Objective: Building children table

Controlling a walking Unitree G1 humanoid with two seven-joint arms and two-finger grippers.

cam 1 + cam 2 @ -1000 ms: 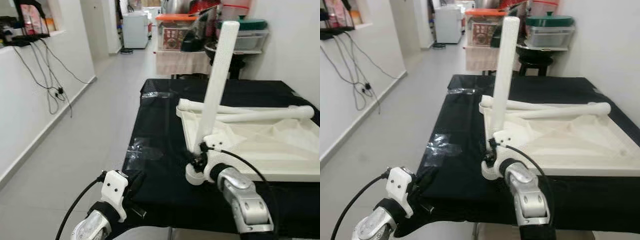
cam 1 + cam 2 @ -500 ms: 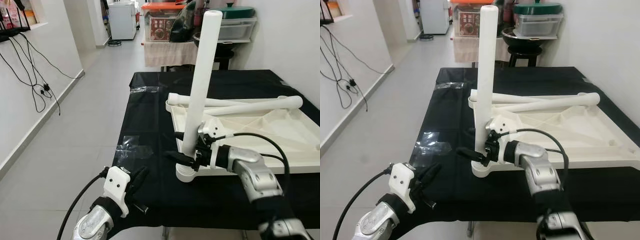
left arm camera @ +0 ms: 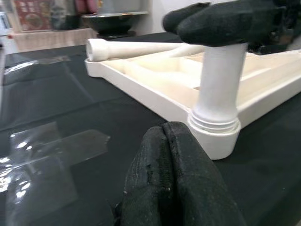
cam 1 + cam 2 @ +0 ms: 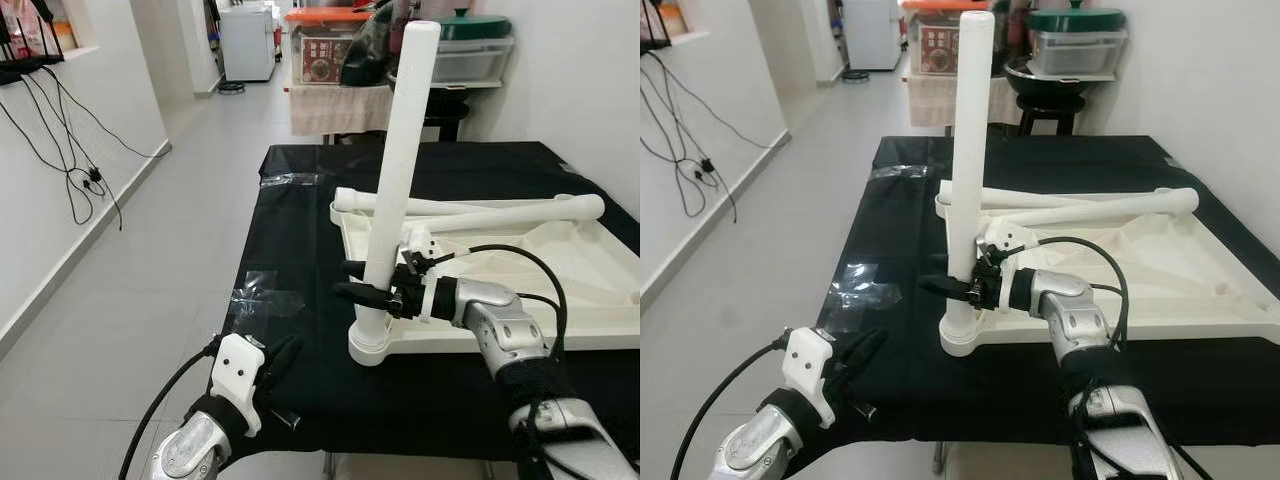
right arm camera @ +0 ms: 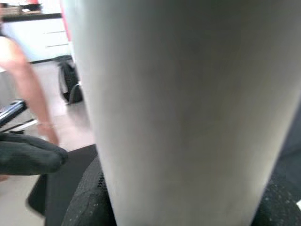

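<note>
The left tool (image 4: pixel 275 358) hangs low by the counter (image 4: pixel 300 330) edge, left of the tabletop (image 4: pixel 520 280), its fingers pressed together. A white leg (image 4: pixel 395 170) stands up in the tabletop's near corner socket. The right tool (image 4: pixel 372 283) has its fingers closed around that leg, low down.

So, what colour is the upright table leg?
White; the upright table leg shows best in the left eye view.
</note>
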